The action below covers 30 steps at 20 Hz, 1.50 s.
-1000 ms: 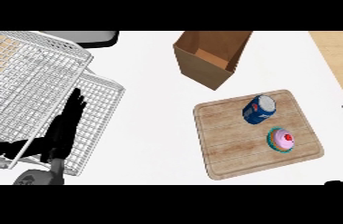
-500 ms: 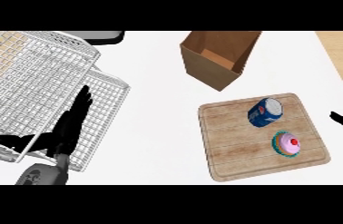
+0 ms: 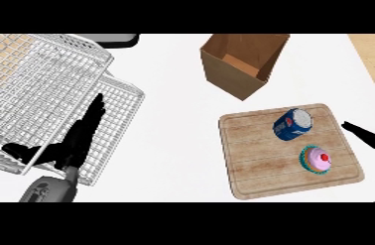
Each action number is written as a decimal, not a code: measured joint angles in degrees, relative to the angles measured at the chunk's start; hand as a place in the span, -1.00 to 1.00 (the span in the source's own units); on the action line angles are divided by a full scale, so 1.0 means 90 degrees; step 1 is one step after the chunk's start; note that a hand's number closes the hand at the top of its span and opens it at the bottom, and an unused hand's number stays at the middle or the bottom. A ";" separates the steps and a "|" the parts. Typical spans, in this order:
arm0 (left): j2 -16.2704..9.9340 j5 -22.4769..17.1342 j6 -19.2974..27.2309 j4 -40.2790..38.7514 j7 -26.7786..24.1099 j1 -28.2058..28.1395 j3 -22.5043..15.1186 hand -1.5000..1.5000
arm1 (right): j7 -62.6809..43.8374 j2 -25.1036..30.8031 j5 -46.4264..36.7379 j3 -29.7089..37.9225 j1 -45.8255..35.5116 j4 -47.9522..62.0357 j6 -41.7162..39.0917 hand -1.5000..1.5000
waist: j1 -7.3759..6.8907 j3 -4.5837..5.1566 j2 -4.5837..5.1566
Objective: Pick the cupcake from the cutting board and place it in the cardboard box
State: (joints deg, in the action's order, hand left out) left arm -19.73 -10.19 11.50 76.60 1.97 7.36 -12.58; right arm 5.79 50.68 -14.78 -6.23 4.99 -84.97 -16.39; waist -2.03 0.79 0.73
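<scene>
Only a black fingertip of the right hand shows at the view's right edge, just off the right edge of the cutting board; whether its fingers are spread or curled cannot be told. The left hand lies with straight fingers together over the wire rack at the counter's left. The cupcake sits near the board's right edge, just beside a blue can. The cardboard box stands open near the counter's far edge.

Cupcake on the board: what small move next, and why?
Probably bring the right hand in left and down toward the cupcake. It sits untouched on the cutting board beside the can, and that hand only shows at the right edge.
</scene>
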 measured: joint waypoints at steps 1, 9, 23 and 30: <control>0.0001 0.0017 -0.0014 -0.0008 -0.0004 0.0006 -0.0004 0.00 | -0.0091 -0.0065 -0.0034 -0.0057 -0.0077 -0.0008 0.0001 -1.00 | -0.0005 -0.0001 0.0000; 0.0012 0.0160 -0.0010 -0.0026 -0.0015 -0.0055 0.0047 0.00 | -0.0444 -0.0269 -0.0098 -0.0265 -0.0474 0.0008 -0.0216 -1.00 | 0.0056 -0.0016 -0.0028; -0.0002 0.0318 -0.0018 0.0051 0.0155 -0.0180 0.0127 0.00 | -0.0685 -0.0624 -0.0050 -0.0531 -0.0756 -0.0460 -0.0468 -1.00 | 0.0164 0.0003 -0.0054; 0.0008 0.0423 -0.0156 0.0054 0.0082 -0.0164 0.0117 0.00 | -0.1276 -0.0824 -0.0414 -0.0863 -0.0770 -0.0355 -0.0488 -1.00 | 0.0140 0.0000 -0.0033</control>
State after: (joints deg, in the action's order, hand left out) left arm -19.66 -6.38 10.10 77.08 2.71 5.88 -11.53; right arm -5.70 43.27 -18.51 -14.00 -1.93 -88.16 -20.78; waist -0.77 0.79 0.43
